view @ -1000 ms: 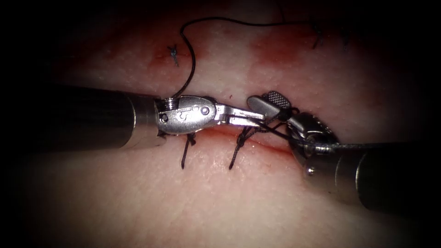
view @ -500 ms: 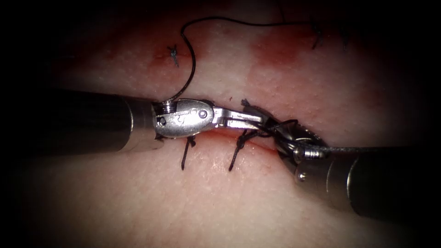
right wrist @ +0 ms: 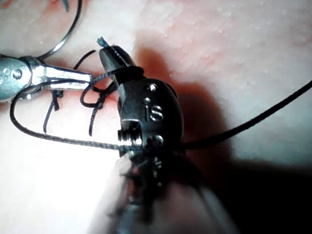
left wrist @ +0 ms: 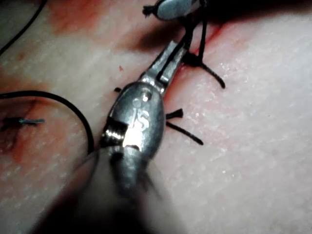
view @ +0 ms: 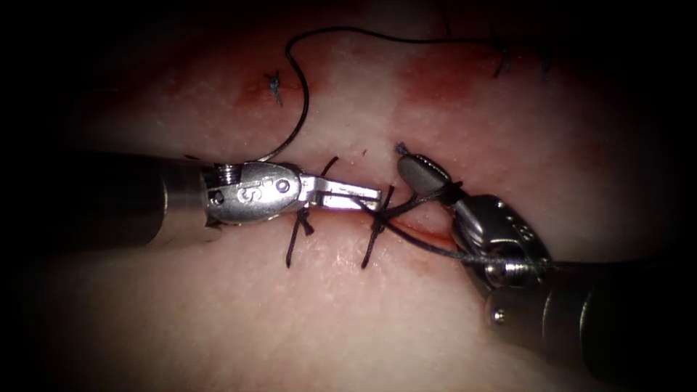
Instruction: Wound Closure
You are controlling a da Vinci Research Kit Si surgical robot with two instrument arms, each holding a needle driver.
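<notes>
Left of the newest stitch [view: 379,218], the left tool [view: 367,194] has its fingers clenched on the thread [view: 428,247], while what looks like the needle [view: 284,147] lies free on the tissue [view: 218,312] behind its wrist. Over the cut [view: 428,231], the right tool [view: 410,165] pinches the short thread end, a loop around its fingers. Judged a knot throw: pull evenly, opposite ways, low along the cut.

Between my left tool [view: 363,197] and right tool [view: 417,168] the room is tight: thread [view: 417,203] crosses the gap over the cut [view: 417,231] and wraps my right jaws. Two stitches [view: 374,243] stand just under my left jaws. A long loop of thread [view: 301,101] lies behind my left tool. The tissue [view: 290,319] in front of the cut lies open.
</notes>
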